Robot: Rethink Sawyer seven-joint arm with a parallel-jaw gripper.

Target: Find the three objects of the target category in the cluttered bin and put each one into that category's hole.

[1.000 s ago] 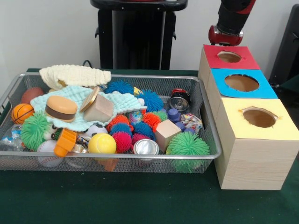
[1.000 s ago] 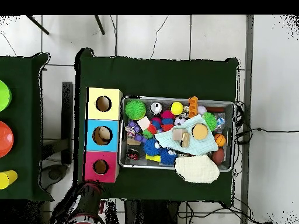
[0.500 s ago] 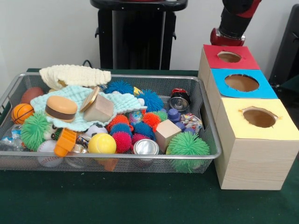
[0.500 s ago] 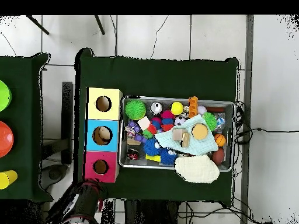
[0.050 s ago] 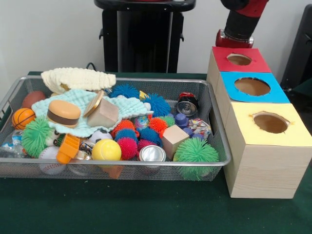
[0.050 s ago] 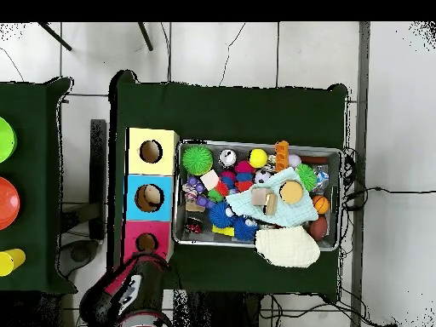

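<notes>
A tiled floor and a pale wall frame a counter (image 5: 146, 214) draped in dark green cloth, set up so that sorting needs only a short carry. The wire mesh bin (image 5: 222, 146) holds the jumble, and just beside it stands the row of three wooden boxes, red-topped (image 5: 241, 59), blue-topped (image 5: 253, 87) and yellow-topped (image 5: 269, 124), each with a hole cut in its lid, presumably one per category. The red and black arm (image 6: 132, 294) hangs by the red box end, well apart from the bin; its jaws are hidden, so I cannot tell whether they are apart or together. Nothing looks picked yet, and which category is wanted I cannot say. Across the pile lies a mint cloth (image 5: 78, 105) carrying a toy hamburger (image 5: 64, 113) and a tilted wooden block (image 5: 103, 115); spiky balls such as the green one (image 5: 195, 151) crowd near a can (image 5: 152, 153).
</notes>
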